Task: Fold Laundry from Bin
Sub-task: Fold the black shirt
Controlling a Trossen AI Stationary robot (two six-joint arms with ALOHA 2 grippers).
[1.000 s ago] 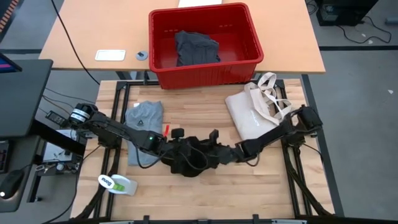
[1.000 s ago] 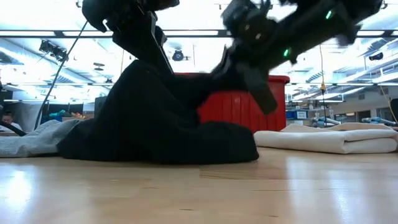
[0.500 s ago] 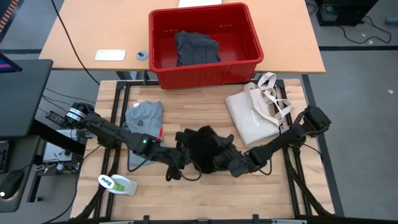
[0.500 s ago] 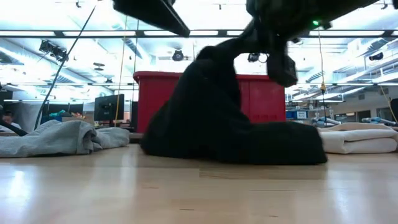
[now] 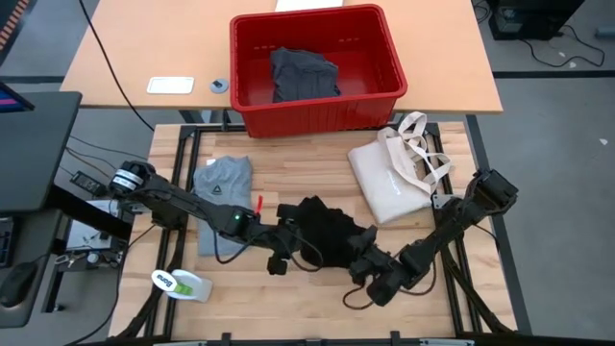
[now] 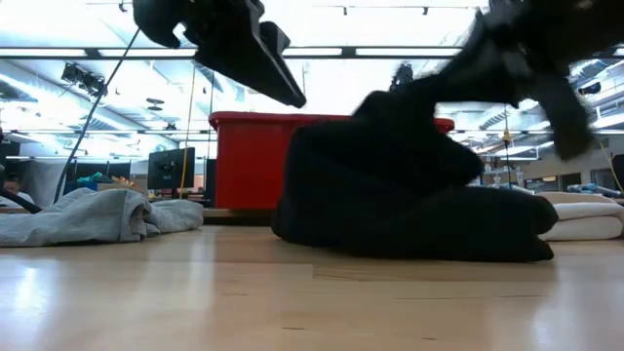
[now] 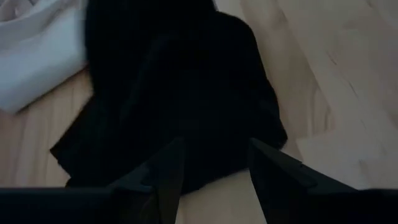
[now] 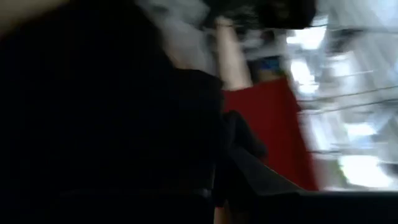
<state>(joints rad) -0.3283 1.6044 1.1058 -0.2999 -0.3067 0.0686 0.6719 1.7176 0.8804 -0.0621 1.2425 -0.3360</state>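
A wooden table seen from above, with 2 dark robot arms reaching toward its middle. Large printed writing shows on the white and green item at the table's lower left; the light grey T-shirt on the table's left part carries only a small dark chest mark.

A large black garment lies bunched at the table's centre. The left pincer sits just beside the garment's left edge, its fingers spread apart with nothing between them, the cloth lying just ahead of them. The right pincer is at the garment's near right edge, pressed together; whether it pinches cloth cannot be told.

The red bin stands on a second table beyond, holding 1 dark grey garment. A cream tote bag lies to the black garment's right.
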